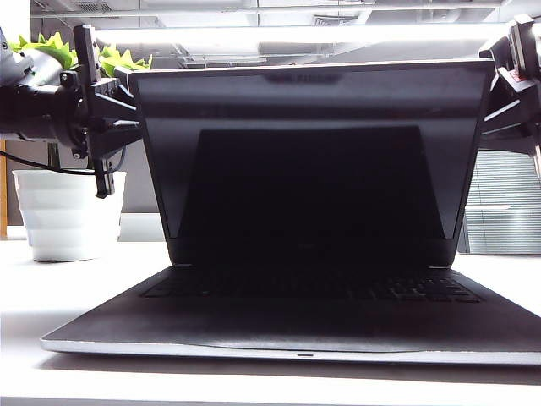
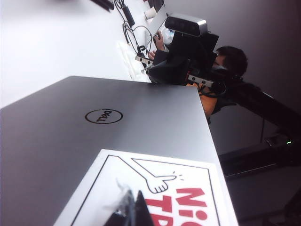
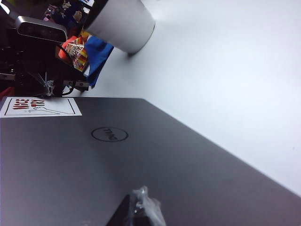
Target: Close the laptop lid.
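Left gripper [image 1: 100,118]: at the upper left corner of the laptop lid [image 1: 313,161], behind its top edge. In the left wrist view a dark fingertip [image 2: 136,212] wrapped in clear film sits right over the lid's silver back, on or just above the red-lettered sticker [image 2: 155,193]. Contact not certain. The jaws are closed; nothing is visibly held.

Right gripper [image 1: 511,85]: at the upper right corner, mirrored. The right wrist view shows its film-wrapped tip [image 3: 138,207] low against the silver panel, Dell logo [image 3: 109,134] beyond it. Also closed; nothing seen between the fingers.

Lid: stands open on the desk [image 1: 25,355], hinged along the far edge of the keyboard deck [image 1: 304,317], black screen facing the near side and already tipped somewhat forward over the keys. Long axis runs left to right, a gripper at each end of the top edge.

Key relation: both grippers lie on the far side of the panel, the lid's travel toward the near side and down. Judgement: a push from behind at both corners should fold it onto the deck. Neither arm looks clearly nearer; even pressure would keep the panel from twisting.

White plant pot [image 1: 68,216] stands at far left, apart from the laptop.
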Robot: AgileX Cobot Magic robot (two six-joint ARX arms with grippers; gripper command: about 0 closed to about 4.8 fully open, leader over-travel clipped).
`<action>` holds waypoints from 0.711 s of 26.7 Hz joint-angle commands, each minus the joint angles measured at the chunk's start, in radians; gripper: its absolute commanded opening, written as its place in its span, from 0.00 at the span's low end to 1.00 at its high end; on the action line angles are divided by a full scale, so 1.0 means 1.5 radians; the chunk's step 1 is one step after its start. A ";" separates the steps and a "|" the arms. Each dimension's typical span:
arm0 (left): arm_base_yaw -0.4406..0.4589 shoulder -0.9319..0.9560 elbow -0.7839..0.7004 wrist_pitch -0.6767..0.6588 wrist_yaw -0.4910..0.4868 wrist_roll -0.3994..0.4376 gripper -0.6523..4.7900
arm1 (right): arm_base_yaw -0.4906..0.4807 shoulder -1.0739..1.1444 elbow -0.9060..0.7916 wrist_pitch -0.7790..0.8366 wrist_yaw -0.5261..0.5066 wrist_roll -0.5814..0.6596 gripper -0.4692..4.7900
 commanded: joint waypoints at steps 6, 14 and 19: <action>-0.003 -0.002 0.001 -0.198 -0.003 0.195 0.11 | 0.005 -0.002 0.000 -0.138 -0.016 -0.052 0.09; -0.003 -0.002 0.000 -0.364 -0.056 0.342 0.11 | 0.005 -0.002 -0.001 -0.245 -0.013 -0.108 0.09; -0.003 -0.002 -0.001 -0.435 -0.101 0.412 0.11 | 0.006 -0.002 -0.001 -0.285 0.017 -0.124 0.09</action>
